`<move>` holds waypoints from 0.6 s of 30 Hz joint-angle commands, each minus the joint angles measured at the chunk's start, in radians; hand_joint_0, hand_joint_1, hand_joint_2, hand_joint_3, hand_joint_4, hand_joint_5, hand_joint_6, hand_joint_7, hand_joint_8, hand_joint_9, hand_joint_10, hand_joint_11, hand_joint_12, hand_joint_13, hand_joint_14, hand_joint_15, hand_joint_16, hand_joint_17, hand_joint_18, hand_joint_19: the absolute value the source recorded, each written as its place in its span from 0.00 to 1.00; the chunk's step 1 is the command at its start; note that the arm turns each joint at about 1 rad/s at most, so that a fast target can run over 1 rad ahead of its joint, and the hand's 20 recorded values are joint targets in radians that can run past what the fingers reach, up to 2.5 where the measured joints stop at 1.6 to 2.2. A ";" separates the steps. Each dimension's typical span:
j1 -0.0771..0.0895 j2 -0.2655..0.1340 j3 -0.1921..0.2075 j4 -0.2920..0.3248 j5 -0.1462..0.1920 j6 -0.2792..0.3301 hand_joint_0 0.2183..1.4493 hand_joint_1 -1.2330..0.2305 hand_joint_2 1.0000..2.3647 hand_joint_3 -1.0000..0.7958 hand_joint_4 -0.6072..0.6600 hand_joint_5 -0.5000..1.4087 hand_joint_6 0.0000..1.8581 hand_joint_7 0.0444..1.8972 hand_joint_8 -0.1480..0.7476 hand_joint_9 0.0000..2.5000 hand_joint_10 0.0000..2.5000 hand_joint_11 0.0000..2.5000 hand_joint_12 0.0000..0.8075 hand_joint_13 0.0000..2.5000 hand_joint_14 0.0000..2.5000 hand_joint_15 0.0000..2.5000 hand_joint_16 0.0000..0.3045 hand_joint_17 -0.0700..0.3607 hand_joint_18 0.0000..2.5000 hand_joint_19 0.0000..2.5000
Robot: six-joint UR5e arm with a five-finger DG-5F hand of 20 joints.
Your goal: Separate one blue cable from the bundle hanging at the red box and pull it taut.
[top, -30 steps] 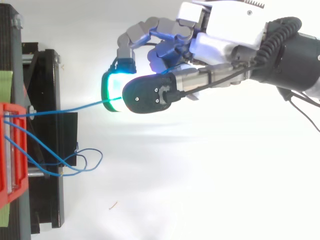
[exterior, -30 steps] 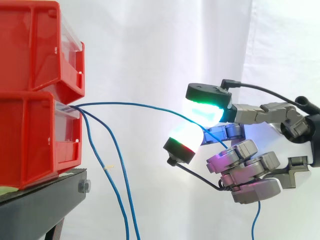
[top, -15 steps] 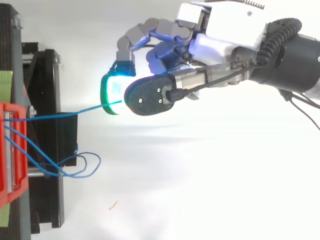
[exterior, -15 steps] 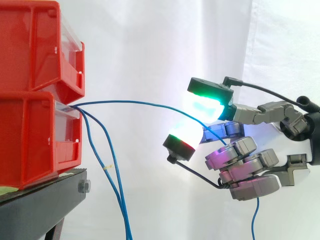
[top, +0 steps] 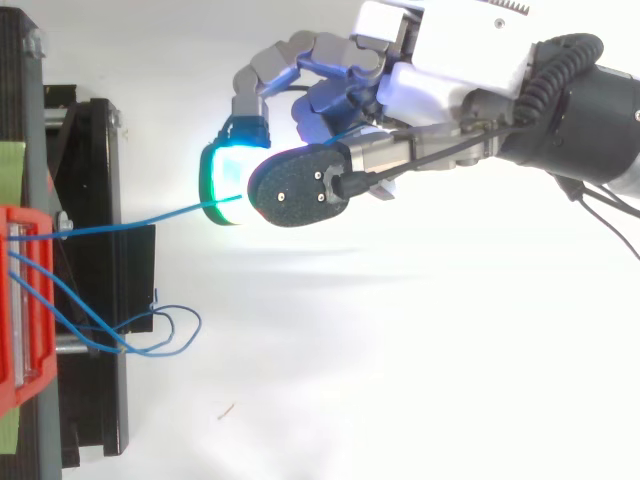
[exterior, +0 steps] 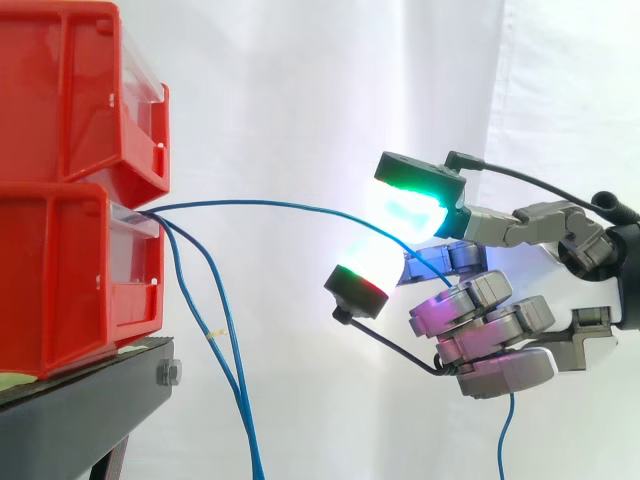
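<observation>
Since a second ago my hand (exterior: pixel 490 335) has barely shifted. Its upper green-glowing pad (exterior: pixel 410 200) has tipped up slightly, and the two slack blue cables (exterior: pixel 228 340) have swung closer together. My fingers are curled, pinching one thin blue cable (exterior: pixel 270 205) between that pad and the red-rimmed pad (exterior: pixel 362 275). The cable runs in a shallow arc from the lower red plastic bin (exterior: pixel 60 270) on the black metal stand (exterior: pixel 80 410) to my hand.

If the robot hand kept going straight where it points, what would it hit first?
Probably the lower red bin; the hand holds a blue cable running there. Loose cables seem off to one side.
</observation>
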 commanded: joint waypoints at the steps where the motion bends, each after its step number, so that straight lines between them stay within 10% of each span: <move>1: 0.001 0.000 0.001 -0.001 0.000 0.000 0.33 0.42 0.00 0.31 0.48 0.20 0.49 0.54 0.51 0.28 1.00 0.61 0.41 0.41 1.00 0.51 0.13 0.37 0.55 0.59; 18: 0.003 0.000 0.001 -0.003 -0.006 -0.006 0.33 0.30 0.01 0.51 0.48 0.21 0.50 0.61 0.55 0.29 1.00 0.60 0.45 0.43 1.00 0.50 0.16 0.42 0.57 0.51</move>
